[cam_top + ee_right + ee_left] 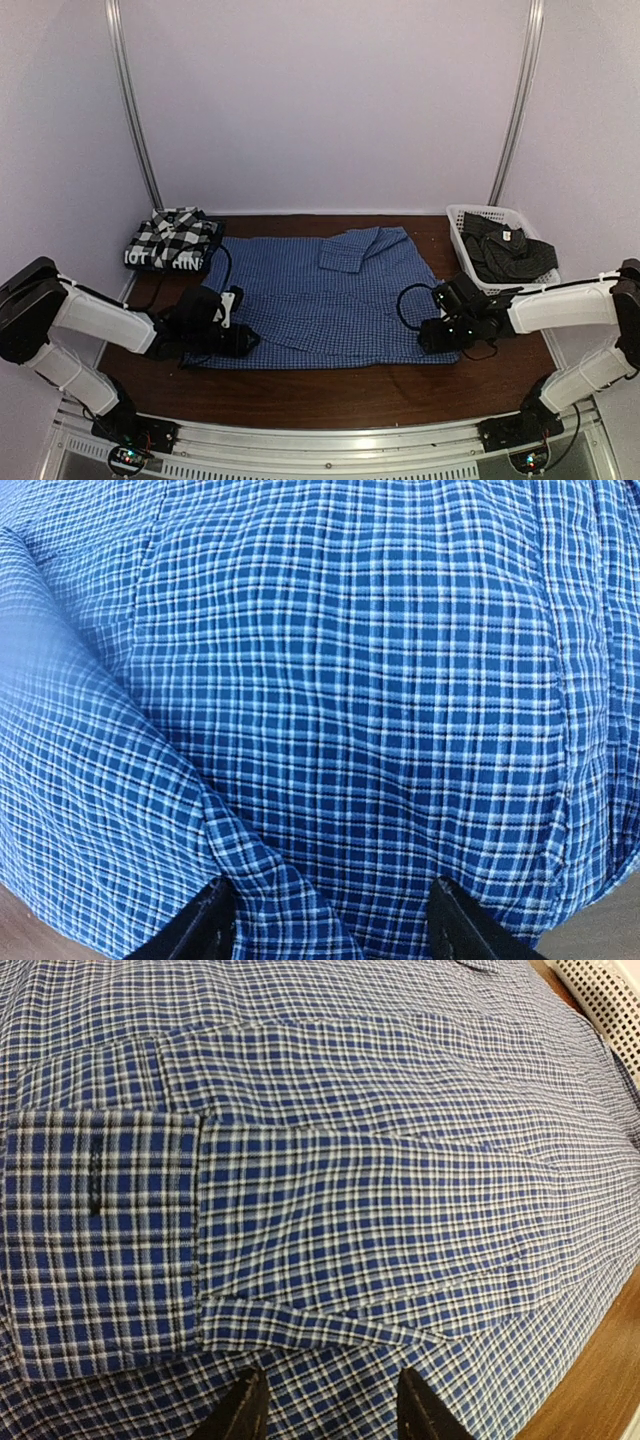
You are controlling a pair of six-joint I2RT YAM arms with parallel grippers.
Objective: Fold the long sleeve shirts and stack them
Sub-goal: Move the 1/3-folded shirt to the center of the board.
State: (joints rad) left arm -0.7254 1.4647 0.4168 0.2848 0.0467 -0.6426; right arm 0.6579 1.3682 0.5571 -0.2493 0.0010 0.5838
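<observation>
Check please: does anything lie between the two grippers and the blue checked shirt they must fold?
Nothing visible does. The left gripper and the right gripper are both at the near edge of the blue checked shirt. Each wrist view shows only its cloth ahead of the open fingertips.

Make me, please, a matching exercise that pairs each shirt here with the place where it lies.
Things:
1. blue check shirt
2. black-and-white plaid shirt
3. navy lettered shirt
4. dark charcoal shirt

Places:
A. in the white basket, far right
B. under another folded shirt, far left
C. spread flat across the middle of the table
D. on top of the far-left stack

Pairs: 1-C; 2-D; 3-B; 4-A
</observation>
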